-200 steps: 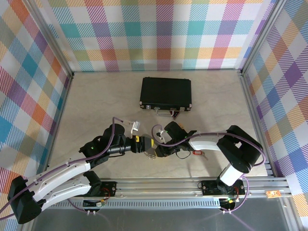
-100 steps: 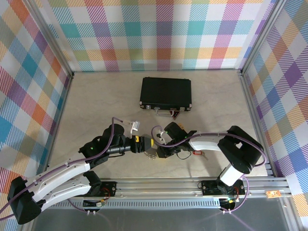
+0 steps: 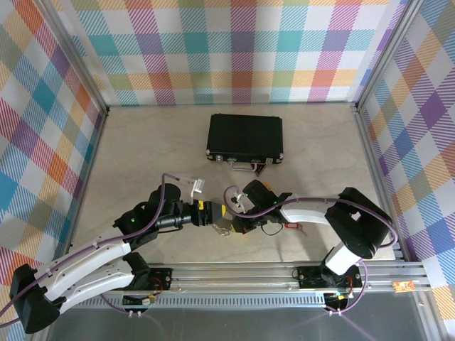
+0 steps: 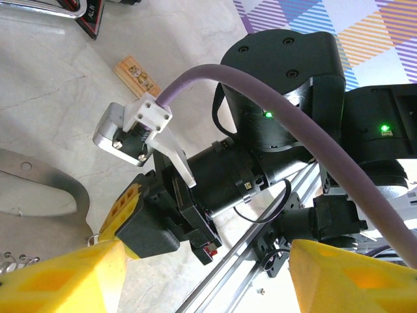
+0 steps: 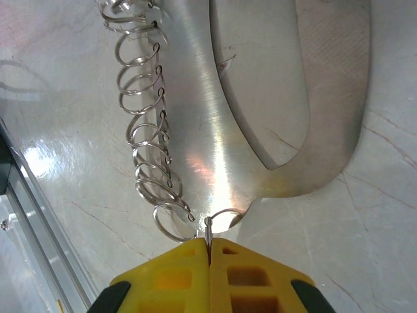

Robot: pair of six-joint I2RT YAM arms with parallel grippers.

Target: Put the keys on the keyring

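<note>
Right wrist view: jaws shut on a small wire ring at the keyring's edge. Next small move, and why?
Probably lower the left gripper and close it on the keyring, on its flat body. The right gripper pinches only a thin end ring, and the left jaws stand open close by, so nothing steadies the keyring yet.

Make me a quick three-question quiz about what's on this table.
1. True or false: the right gripper is wide open.
2. Where is the black case? A: at the back, lying closed. B: held in the air. C: beside the arm bases.
3. Fill in: the key has a ___ head.

Answers: 1 false, it is shut on a wire ring of the keyring; 2 A; 3 red.
</note>
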